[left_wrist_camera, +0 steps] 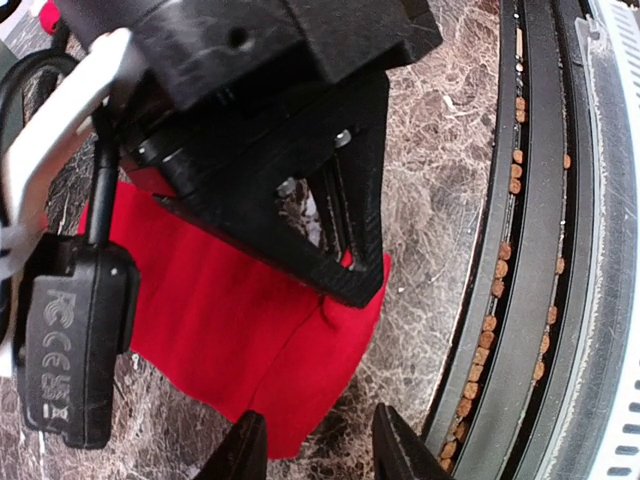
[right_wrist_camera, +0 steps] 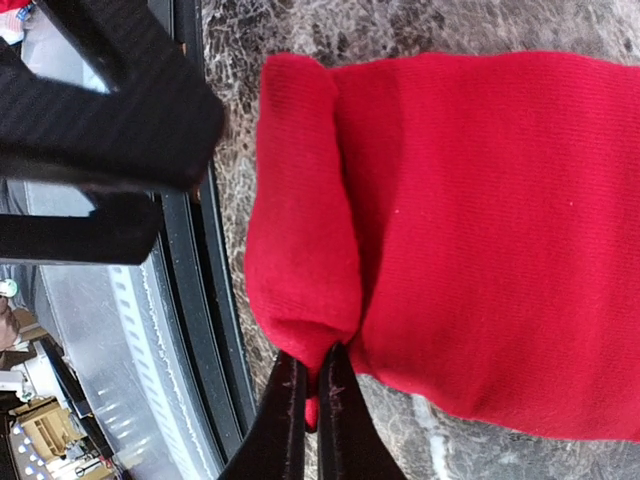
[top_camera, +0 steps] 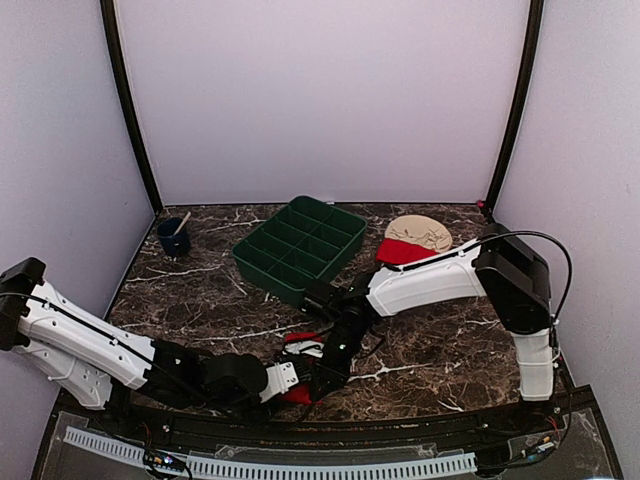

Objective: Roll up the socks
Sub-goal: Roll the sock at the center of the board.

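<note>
The sock (right_wrist_camera: 480, 230) is matt red cloth with a fine ribbed knit. The surface (left_wrist_camera: 440, 200) looks like dark veined stone with a faint gloss, perhaps only printed laminate. The right pincer (right_wrist_camera: 312, 365) is matt black plastic, finely ridged. The tray (top_camera: 268, 281) is smooth green plastic.

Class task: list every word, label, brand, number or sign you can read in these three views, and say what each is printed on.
"FC" and "CE": moulded marks, turned sideways, on the black block at a cable's end, beside the red sock, left wrist view.
Smaller symbols below them on that block: too small to read.
Top external and right wrist views: no readable text.
</note>
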You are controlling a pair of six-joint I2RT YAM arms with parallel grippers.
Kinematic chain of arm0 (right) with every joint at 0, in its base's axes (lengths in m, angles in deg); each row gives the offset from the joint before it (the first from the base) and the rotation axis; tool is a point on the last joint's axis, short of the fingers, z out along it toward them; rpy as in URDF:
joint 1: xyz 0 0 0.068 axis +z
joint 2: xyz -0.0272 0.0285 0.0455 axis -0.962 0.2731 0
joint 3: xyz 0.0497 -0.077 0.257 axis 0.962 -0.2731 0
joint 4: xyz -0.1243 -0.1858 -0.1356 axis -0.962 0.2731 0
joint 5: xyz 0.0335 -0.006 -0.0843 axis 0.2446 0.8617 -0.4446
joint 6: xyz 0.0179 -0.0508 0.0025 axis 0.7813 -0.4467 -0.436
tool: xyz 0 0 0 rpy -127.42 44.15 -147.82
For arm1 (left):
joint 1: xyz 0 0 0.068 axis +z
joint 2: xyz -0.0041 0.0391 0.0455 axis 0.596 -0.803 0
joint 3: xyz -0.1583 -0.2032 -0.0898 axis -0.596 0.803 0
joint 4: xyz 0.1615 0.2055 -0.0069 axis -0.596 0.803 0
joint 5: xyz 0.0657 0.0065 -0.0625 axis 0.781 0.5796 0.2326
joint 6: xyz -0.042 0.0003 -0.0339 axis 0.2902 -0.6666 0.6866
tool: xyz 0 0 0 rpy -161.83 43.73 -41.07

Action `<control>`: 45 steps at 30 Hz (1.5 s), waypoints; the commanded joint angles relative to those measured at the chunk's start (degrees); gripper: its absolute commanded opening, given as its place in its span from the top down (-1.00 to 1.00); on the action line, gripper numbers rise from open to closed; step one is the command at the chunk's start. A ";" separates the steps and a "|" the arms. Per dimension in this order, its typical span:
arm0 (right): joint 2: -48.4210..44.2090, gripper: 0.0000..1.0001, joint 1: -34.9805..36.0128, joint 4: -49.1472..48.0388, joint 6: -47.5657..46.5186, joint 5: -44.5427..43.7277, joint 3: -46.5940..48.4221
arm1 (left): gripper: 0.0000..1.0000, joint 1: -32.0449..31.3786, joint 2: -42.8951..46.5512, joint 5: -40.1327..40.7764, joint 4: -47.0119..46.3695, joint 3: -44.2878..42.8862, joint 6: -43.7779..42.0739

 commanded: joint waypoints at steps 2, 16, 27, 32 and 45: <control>1.34 1.00 -0.62 1.45 -0.84 1.48 1.79 | 0.24 -0.28 -1.07 0.29 1.22 -2.29 -3.78; 2.85 1.00 -0.73 3.69 -1.63 2.89 4.43 | 0.25 -0.32 -4.46 -0.94 1.93 -3.61 -5.96; 3.00 1.00 -0.91 4.48 -2.16 3.31 4.79 | 0.27 -0.19 -7.83 -0.76 4.32 -5.06 -5.62; 2.81 1.00 -1.13 4.50 -2.33 3.54 4.47 | 0.33 -0.27 -8.74 -0.33 5.49 -5.42 -4.33; 2.78 1.00 -1.26 4.61 -2.60 4.26 4.28 | 0.35 -0.25 -9.81 5.37 6.23 -6.09 -3.98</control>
